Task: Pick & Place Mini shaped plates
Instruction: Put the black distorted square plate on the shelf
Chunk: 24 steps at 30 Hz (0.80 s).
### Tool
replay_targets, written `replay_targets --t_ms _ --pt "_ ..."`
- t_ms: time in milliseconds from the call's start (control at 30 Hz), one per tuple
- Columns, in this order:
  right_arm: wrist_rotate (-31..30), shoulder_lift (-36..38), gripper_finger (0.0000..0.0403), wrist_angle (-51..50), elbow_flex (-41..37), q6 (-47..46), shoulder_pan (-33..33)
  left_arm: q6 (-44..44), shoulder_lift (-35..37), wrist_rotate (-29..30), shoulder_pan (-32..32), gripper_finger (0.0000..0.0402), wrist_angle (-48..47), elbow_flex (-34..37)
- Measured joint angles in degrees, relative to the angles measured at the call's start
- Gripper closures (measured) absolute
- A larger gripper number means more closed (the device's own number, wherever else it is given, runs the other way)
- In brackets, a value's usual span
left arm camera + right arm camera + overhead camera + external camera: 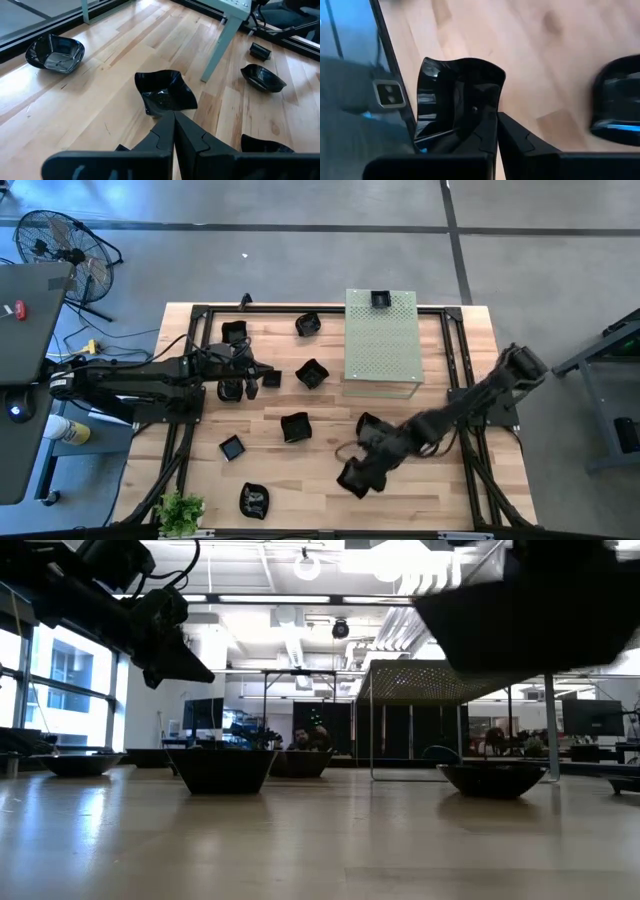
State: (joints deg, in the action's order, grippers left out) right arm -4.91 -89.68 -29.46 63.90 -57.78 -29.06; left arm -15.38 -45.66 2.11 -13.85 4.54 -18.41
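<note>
A: Right gripper?
B: Clamped on the rim of a wavy plate. In the high view the plate sits at the tip of the right arm, near the table's front edge, a bit right of centre. It's pinched by the rim and tips steeply in the wrist view, so it looks lifted off the wood, probably for carrying.

A: Where to?
B: My guess is the green board at the back edge. One plate already sits on its far end, so that looks like the drop spot.

A: Left gripper?
B: Fingers pressed together, nothing between them. It hovers left of centre, aimed at a wavy-edged plate just ahead of it, likely lined up as the next pick.

A: Other plates?
B: Scattered on the table: four wavy ones and a small square one toward the back left, one mid-table, a small square one left of it, one near the front edge, one just beside the right arm. Spread apart, so each has room for a rim grab.

A: Risk?
B: Glossy rim, thin pinch, so I'd expect it could slip or swing in transit.
</note>
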Motion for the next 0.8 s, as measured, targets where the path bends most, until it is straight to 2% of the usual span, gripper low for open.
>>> replay_targets --t_ms 200,333,433,600,800 --pt "0.22 13.13 0.0395 -8.46 0.00 0.80 11.50 -0.12 0.01 0.16 0.00 0.0401 0.09 0.02" --pt "-1.61 21.66 0.0396 -12.18 0.00 2.47 23.33 -0.81 0.01 0.96 0.00 0.0401 0.37 0.02" --pt "0.24 26.19 0.0398 -15.18 0.00 7.96 33.41 -1.63 0.01 2.38 0.00 0.0401 0.93 0.02" --pt "9.00 27.78 0.0399 -21.99 0.06 21.70 52.73 -1.63 0.01 4.20 -0.01 0.0401 2.40 0.04" --pt "18.77 22.03 0.0399 -22.27 2.63 39.59 70.23 -1.63 0.01 4.48 -0.02 0.0401 2.60 0.04"
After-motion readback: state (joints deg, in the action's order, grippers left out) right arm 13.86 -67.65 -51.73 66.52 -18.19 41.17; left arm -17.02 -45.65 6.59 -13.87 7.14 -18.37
